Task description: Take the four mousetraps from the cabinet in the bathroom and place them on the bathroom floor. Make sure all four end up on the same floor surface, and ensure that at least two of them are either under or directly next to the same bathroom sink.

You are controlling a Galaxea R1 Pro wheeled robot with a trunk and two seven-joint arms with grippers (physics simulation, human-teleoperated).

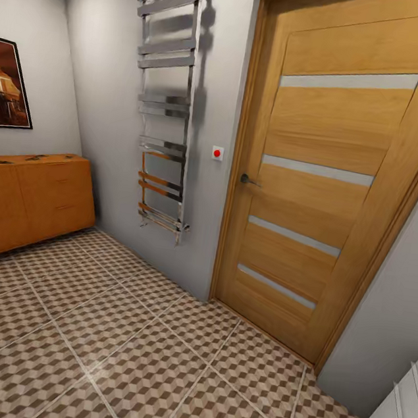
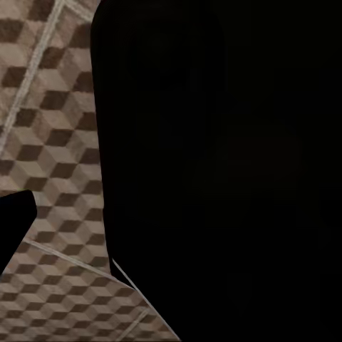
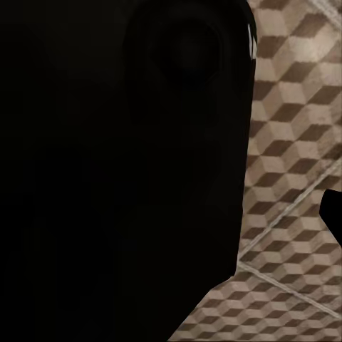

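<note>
Cabinet (image 1: 27, 200): low orange-brown wood, flat drawer fronts, long axis along the wall left of the door (image 1: 334, 167). Small dark pieces on its top, too small to identify. Cube-pattern floor (image 1: 116, 349) throughout. Finger state on both grippers: cannot tell.

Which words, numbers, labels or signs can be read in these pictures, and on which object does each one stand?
None: no readable text stands on anything.
The small white wall plate beside the wooden door carries only a red dot, no letters.
The framed picture above the cabinet shows an orange-brown image without legible words.
Small dark marks on the cabinet top are too small to tell.
</note>
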